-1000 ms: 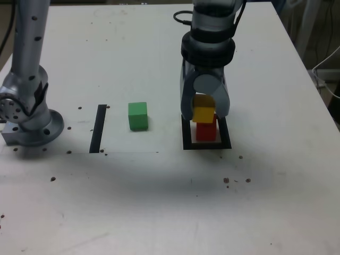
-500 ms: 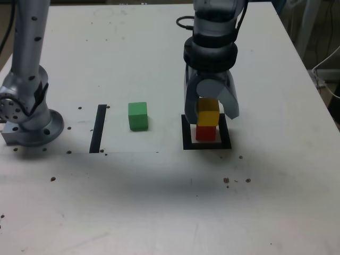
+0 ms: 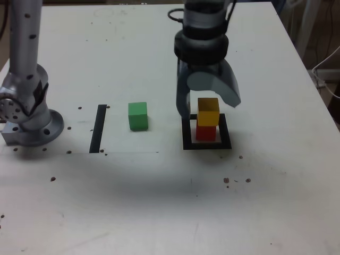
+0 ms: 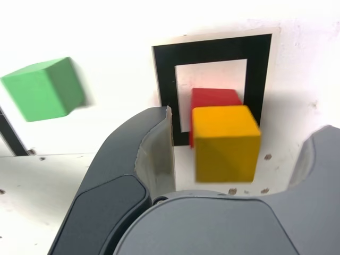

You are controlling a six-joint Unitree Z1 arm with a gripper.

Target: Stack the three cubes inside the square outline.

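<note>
The exterior view looks down across the surface [image 3: 159,202] from the front; the wrist view peers close past the claw [image 4: 234,159]; both share the square outline [image 3: 207,144].

I count three cubes: one yellow cube [image 3: 208,108], one red cube [image 3: 206,132] and one green cube [image 3: 137,116]. There is one square outline [image 3: 206,144], one straight black strip [image 3: 98,128], and one gripper [image 3: 208,103], mine.
</note>
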